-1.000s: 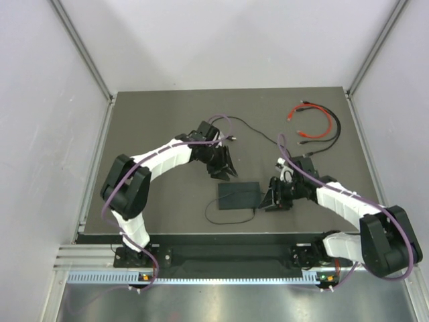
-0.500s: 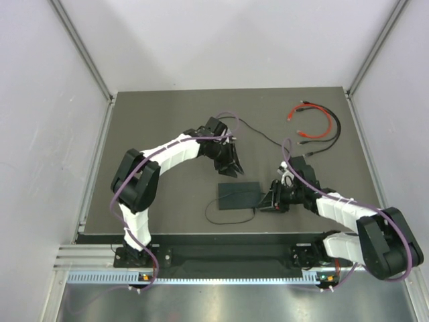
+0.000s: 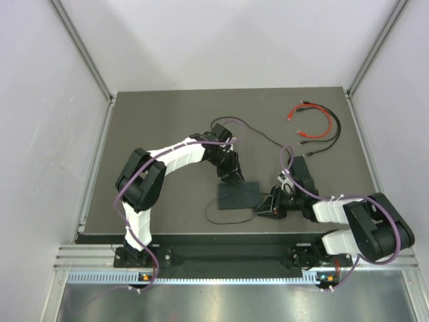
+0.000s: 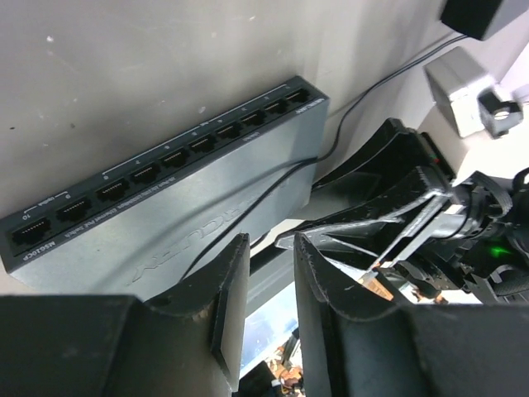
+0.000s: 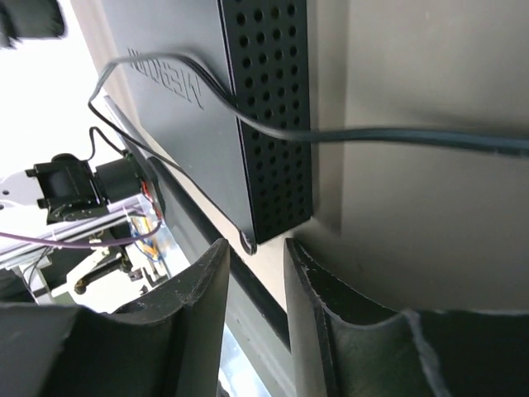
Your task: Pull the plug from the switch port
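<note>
The switch (image 3: 238, 196) is a flat dark grey box lying on the dark mat. In the left wrist view the switch (image 4: 165, 215) shows a row of sockets (image 4: 178, 157) along its far edge, and all of them look empty. A thin black cable (image 4: 273, 178) lies across its top. No plug can be made out. My left gripper (image 3: 232, 176) hovers over the switch's far edge, its jaws (image 4: 271, 244) narrowly open and empty. My right gripper (image 3: 267, 206) is at the switch's right end, open and empty (image 5: 254, 246), facing the perforated side (image 5: 273, 124) near a corner.
Red and black leads (image 3: 315, 124) lie coiled at the back right. A thin black cable (image 3: 258, 134) runs from the back towards the right arm. Another cable loops off the switch's near left corner (image 3: 211, 216). The mat's near edge is just in front of the switch.
My left gripper has moved right and nearer, from the mat's middle to the switch's far edge. My right gripper has moved down at the switch's right end.
</note>
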### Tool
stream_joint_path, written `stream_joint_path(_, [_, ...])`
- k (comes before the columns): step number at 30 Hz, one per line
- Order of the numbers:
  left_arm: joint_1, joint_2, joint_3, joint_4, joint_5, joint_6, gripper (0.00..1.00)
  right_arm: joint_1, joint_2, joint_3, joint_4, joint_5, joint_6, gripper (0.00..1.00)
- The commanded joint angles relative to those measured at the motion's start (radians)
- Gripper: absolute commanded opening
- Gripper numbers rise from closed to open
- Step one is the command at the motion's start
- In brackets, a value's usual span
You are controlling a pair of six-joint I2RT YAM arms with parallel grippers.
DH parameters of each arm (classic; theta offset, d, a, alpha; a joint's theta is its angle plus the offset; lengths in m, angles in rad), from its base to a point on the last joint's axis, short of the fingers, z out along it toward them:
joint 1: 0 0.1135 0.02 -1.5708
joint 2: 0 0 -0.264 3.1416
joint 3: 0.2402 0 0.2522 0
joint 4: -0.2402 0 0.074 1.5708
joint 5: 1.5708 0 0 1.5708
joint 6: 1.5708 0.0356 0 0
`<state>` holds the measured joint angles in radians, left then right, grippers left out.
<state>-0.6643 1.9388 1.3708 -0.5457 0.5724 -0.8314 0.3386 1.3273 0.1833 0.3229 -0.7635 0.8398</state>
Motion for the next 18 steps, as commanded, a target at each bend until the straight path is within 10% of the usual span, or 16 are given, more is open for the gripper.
stream_joint_path(1, [-0.001,0.008,-0.022,0.007,0.026,0.008,0.33,0.013,0.032,-0.002,0.113,0.004,0.002,0.34])
stream_joint_path(18, [-0.003,0.015,-0.101,0.038,0.041,-0.028,0.3,0.05,0.219,-0.018,0.349,0.033,0.157,0.14])
